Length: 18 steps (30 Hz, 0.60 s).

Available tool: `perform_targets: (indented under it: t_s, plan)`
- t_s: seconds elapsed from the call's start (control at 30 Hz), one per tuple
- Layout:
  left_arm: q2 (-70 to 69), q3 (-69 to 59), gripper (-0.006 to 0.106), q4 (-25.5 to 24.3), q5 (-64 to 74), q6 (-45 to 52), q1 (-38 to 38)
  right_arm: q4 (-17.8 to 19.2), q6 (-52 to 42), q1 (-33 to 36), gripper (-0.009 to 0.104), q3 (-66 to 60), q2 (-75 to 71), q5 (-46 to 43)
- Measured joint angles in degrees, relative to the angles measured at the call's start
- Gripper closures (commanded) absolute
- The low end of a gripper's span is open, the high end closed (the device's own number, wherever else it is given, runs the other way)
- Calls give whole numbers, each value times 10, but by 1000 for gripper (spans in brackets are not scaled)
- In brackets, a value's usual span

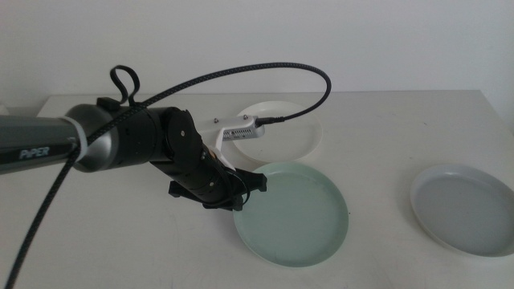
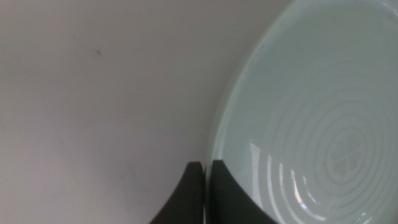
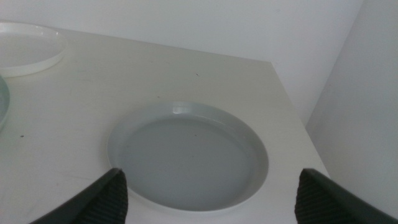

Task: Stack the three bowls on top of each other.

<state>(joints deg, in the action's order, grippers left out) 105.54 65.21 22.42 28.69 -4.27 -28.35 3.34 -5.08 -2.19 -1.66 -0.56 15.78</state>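
Note:
The mint green bowl (image 1: 297, 215) lies at the table's front middle. My left gripper (image 1: 246, 193) comes in from the left and is shut on its left rim; the left wrist view shows the jaws (image 2: 206, 171) pressed together on the rim of the green bowl (image 2: 311, 124). I cannot tell whether the bowl is off the table. The white bowl (image 1: 281, 136) sits behind it, partly hidden by the arm. The grey-blue bowl (image 1: 463, 209) lies at the right. My right gripper (image 3: 211, 180) is open and hangs short of the grey-blue bowl (image 3: 186, 155), on its near side, out of the middle view.
A black braided cable (image 1: 241, 71) loops over the left arm and the white bowl. The table's right edge (image 3: 292, 106) runs close beside the grey-blue bowl. The white bowl (image 3: 25, 46) and a sliver of the green bowl (image 3: 2, 99) show in the right wrist view.

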Motion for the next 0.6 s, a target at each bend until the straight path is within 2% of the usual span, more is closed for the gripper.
perform_targets:
  t_s: [0.17,0.27,0.37,0.53,0.57,0.6]
  plan:
    - [20,0,100,2,-8,-2,-1,0,0,0,19,0,0,0]
    - [24,0,90,5,-8,-2,-1,0,0,0,19,0,0,0]
    - [24,0,65,2,-4,1,-1,0,0,0,19,0,0,0]
    - [24,0,2,-17,18,3,2,0,0,0,19,0,0,0]
    - [21,0,-5,-20,24,5,4,0,0,0,19,0,0,0]
    - [18,0,-5,-21,28,10,6,0,0,0,19,0,0,0]
